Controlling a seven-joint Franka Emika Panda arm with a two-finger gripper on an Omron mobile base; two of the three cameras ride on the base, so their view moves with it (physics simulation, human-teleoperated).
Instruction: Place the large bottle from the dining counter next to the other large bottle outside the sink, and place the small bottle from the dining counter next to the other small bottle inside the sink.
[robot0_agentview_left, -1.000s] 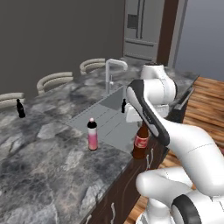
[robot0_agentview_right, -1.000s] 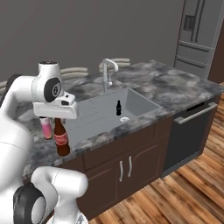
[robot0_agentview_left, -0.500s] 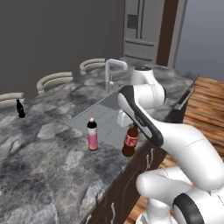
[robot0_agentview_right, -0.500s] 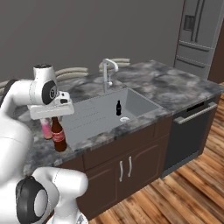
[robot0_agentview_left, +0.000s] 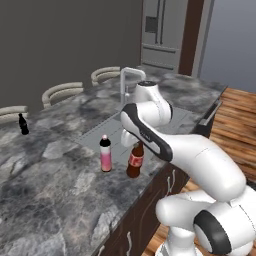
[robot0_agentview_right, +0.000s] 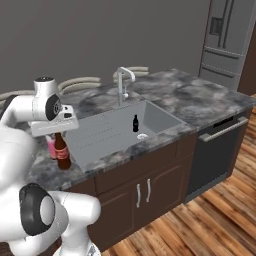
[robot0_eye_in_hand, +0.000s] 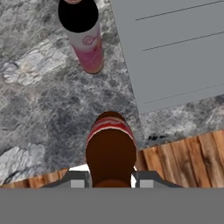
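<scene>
My gripper (robot0_agentview_left: 138, 145) is shut on the neck of the large bottle (robot0_agentview_left: 134, 161), dark brown with a red label, held upright at the counter's front edge. Whether its base touches the stone I cannot tell. Close to its left stands the other large bottle (robot0_agentview_left: 105, 154), pale pink with a dark cap. From the hand view I look down on the brown bottle (robot0_eye_in_hand: 110, 148) between my fingertips (robot0_eye_in_hand: 77, 180), with the pink bottle (robot0_eye_in_hand: 85, 38) beyond. One small bottle (robot0_agentview_right: 135, 123) stands inside the sink (robot0_agentview_right: 159, 118). Another small bottle (robot0_agentview_left: 22, 124) stands on the dining counter (robot0_agentview_left: 55, 190), far left.
The arched white faucet (robot0_agentview_right: 122, 82) rises behind the basin, and the ridged drainboard (robot0_eye_in_hand: 175, 48) lies beside the two large bottles. Chair backs (robot0_agentview_left: 61, 91) line the counter's far side. A dishwasher (robot0_agentview_right: 220, 150) sits right of the sink cabinet, above wooden floor.
The arm has swung left along the counter's front edge, carrying the brown bottle from over the edge to a spot close beside the pink bottle. The grip has stayed shut.
</scene>
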